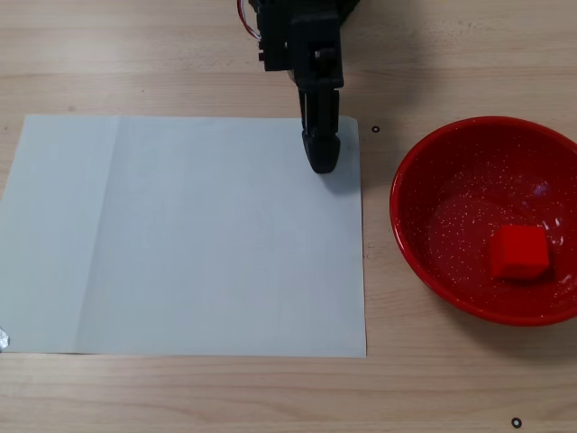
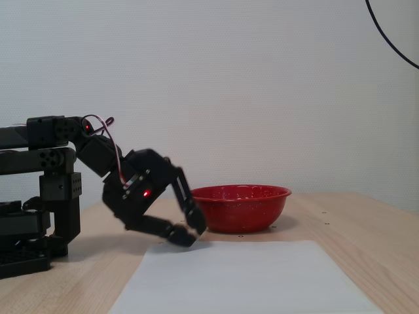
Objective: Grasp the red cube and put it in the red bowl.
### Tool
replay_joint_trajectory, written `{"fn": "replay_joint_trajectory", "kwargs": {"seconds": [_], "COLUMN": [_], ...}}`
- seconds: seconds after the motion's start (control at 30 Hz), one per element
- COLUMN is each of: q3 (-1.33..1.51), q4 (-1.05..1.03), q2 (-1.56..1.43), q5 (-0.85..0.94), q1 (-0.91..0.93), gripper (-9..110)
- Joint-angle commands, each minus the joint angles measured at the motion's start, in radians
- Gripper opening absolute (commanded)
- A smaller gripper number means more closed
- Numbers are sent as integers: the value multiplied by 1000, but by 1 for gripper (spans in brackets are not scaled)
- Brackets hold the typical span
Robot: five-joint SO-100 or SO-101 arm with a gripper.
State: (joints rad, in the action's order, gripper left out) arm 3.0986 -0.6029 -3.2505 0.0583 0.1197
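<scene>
The red cube (image 1: 519,252) lies inside the red bowl (image 1: 410,236), well to the right of the gripper (image 1: 323,162) in the top-down fixed view, whose empty fingers sit nearly together, low over the paper sheet (image 1: 180,234).

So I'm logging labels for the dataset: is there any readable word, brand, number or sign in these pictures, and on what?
None can be read. The white sheet is blank, the red bowl carries only white speckles, and the red cube is plain. The arm above the pincer shows no legible marking.
</scene>
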Motion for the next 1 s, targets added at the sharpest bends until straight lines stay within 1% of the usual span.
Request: {"fn": "replay_joint_trajectory", "kwargs": {"seconds": [0.0, 0.3, 0.4, 0.97], "q3": [5, 5, 6, 6], "q4": [-40, -264, -272, -285], "q2": [-28, -28, -28, -26], "q5": [17, -20, 2, 3], "q1": [21, 40, 28, 32], "gripper": [0, 0, 0, 0]}}
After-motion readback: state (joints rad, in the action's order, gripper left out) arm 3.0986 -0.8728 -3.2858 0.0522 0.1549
